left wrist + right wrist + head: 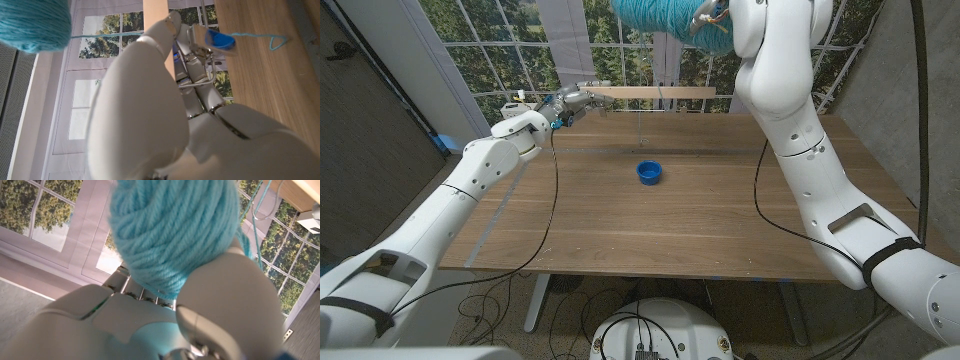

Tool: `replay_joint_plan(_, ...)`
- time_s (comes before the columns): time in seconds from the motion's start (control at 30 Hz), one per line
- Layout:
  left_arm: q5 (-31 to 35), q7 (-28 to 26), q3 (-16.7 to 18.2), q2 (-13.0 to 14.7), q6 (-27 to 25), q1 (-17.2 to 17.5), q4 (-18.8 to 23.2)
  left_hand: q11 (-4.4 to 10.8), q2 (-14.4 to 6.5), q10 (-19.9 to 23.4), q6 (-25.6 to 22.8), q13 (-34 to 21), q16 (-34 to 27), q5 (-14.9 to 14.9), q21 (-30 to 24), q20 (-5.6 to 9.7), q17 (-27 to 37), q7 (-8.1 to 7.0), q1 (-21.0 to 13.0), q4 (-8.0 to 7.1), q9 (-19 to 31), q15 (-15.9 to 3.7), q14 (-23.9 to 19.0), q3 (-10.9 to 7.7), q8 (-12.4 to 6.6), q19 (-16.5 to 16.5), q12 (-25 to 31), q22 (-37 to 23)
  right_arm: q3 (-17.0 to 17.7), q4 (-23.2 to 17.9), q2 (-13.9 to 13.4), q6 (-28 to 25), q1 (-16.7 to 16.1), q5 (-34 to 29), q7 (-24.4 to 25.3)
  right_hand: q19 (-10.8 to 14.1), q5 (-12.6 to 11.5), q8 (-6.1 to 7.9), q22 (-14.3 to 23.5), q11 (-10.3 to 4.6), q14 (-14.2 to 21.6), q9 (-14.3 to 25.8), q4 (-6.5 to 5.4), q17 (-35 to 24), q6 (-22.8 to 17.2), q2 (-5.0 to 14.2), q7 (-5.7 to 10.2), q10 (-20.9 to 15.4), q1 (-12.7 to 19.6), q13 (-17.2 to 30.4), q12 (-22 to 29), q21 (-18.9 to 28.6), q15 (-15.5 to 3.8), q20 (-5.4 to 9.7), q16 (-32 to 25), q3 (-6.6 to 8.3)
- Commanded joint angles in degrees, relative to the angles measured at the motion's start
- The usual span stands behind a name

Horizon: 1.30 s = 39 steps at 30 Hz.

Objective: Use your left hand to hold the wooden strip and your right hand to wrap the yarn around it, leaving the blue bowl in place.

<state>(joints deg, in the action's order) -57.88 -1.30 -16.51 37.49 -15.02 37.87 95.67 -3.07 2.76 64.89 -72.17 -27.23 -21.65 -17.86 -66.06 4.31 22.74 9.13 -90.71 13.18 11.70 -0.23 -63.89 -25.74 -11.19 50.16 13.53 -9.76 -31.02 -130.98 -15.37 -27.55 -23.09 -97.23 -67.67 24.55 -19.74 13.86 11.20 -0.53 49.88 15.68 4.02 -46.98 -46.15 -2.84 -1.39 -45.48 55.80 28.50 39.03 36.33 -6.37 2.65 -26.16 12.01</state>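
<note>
Left hand [572, 103] gripping wooden strip [655, 93] level above table's [620, 215] far edge, right hand [712, 20] holding teal yarn ball [655, 15] high, strand hanging, blue bowl [649, 172] sitting mid-table.

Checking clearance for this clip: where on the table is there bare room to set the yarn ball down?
The wooden table is bare along its near edge and on both sides of the blue bowl. It is crowded at the far edge, where the left hand holds the wooden strip and the right hand holds the yarn ball above it.
</note>
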Motion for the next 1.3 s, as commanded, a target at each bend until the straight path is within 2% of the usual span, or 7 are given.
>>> replay_joint_plan(0.03, 0.84, 1.26, -1.05, -1.69, -0.14, -2.26, -3.37, 0.22, -0.79, 0.06, -0.10, -0.13, -0.20, -0.28, -0.25, 6.56, 0.17, 0.33, 0.07, -3.22, 0.22, -5.90, -6.11, -3.53, 0.01, 2.87, -0.10, -0.07, 8.94, -11.07, 1.14, 1.61, -4.20, 7.82, -6.78, 0.05, -0.25, -0.19, 0.04, -7.60, 1.07, 0.19, -2.97, -0.37, -11.76, 11.60, 11.49, -7.89, 11.20, 0.16, -0.22, 0.41, -6.70, 3.99, -0.22, 2.81)
replay_joint_plan(0.3, 2.34, 2.09, -2.57, -3.43, -0.22, -5.01, -6.74, 0.19, -0.78, -0.03, -0.08, -0.27, -0.21, -0.31, -0.23, 6.54, 0.20, 0.23, 0.08, -3.22, 0.22, -5.95, -6.11, -3.56, 0.02, 2.88, -0.11, -0.06, 12.49, -17.20, -1.85, -1.86, -6.15, 12.61, -11.29, 0.09, -0.36, -0.27, 0.04, -7.53, 1.27, 0.22, -3.04, -0.57, -11.70, 11.67, 11.25, -8.15, 11.32, 0.08, -0.38, 0.61, -6.69, 3.86, -0.14, 2.63)
replay_joint_plan(0.5, 3.49, 3.27, -3.76, -5.03, -0.07, -7.32, -9.44, 0.19, -0.77, -0.03, -0.16, -0.26, -0.26, -0.33, -0.24, 6.56, 0.22, 0.15, 0.10, -3.22, 0.22, -5.93, -6.22, -3.56, -0.01, 2.92, -0.14, -0.07, 7.65, -23.62, -24.66, -25.45, -0.46, 28.51, -11.29, 0.37, -0.41, -0.36, 0.05, -7.28, 1.90, 0.16, -3.03, -0.92, -11.74, 11.80, 10.57, -8.74, 11.52, -0.26, -0.55, 0.91, -6.72, 3.57, -0.38, 2.45)
replay_joint_plan(0.57, 3.84, 2.83, -3.92, -5.57, -0.01, -7.74, -9.83, 0.19, -0.78, 0.04, -0.13, -0.22, -0.23, -0.33, -0.24, 6.55, 0.22, 0.22, 0.13, -3.23, 0.22, -5.98, -6.15, -3.56, 0.01, 2.92, -0.15, -0.07, 6.31, -25.44, -29.08, -30.24, 0.95, 31.46, -11.29, 0.37, -0.41, -0.40, 0.05, -7.26, 2.04, 0.12, -3.04, -1.02, -11.77, 11.79, 10.44, -8.84, 11.55, -0.24, -0.57, 0.97, -6.66, 3.51, -0.42, 2.37)
replay_joint_plan(0.8, 4.62, 3.37, -4.44, -7.14, 0.24, -9.45, -11.71, 0.22, -0.78, 0.00, -0.14, -0.27, -0.26, -0.37, -0.20, 6.54, 0.24, 0.23, 0.17, -3.23, 0.21, -5.94, -6.22, -3.60, 0.01, 2.92, -0.19, -0.05, 9.38, -29.09, -34.77, -34.47, 0.23, 44.02, -10.25, 0.45, -0.42, -0.52, 0.07, -6.98, 2.31, 0.01, -3.13, -1.24, -11.77, 11.77, 9.91, -9.32, 11.58, -0.49, -0.71, 1.18, -6.52, 3.26, -0.45, 2.12)
replay_joint_plan(1.2, 5.19, 4.12, -4.26, -7.55, 0.30, -10.06, -12.03, 0.25, -0.77, -0.06, -0.08, -0.32, -0.23, -0.40, -0.20, 6.57, 0.26, 0.29, 0.18, -3.21, 0.21, -5.98, -6.15, -3.65, 0.03, 3.00, -0.24, -0.06, 4.85, -32.72, -50.40, -50.31, 5.27, 63.60, -3.17, 0.32, -0.39, -0.76, 0.10, -6.57, 2.95, -0.14, -3.07, -1.75, -11.59, 11.89, 9.03, -9.55, 11.93, -0.66, -1.07, 1.46, -6.41, 2.75, -0.72, 1.83)
replay_joint_plan(1.3, 5.29, 3.41, -3.94, -7.76, 0.73, -9.77, -11.39, 0.34, -0.78, 0.01, -0.12, -0.28, -0.23, -0.40, -0.21, 6.57, 0.27, 0.29, 0.19, -3.22, 0.21, -5.98, -6.16, -3.65, 0.02, 3.02, -0.25, -0.06, 10.35, -34.60, -53.00, -52.44, -0.92, 71.11, 3.62, 0.24, -0.36, -0.80, 0.11, -6.22, 3.02, -0.17, -3.10, -1.89, -11.58, 11.95, 8.75, -9.53, 11.97, -0.74, -1.22, 1.53, -6.28, 2.65, -0.78, 1.73)
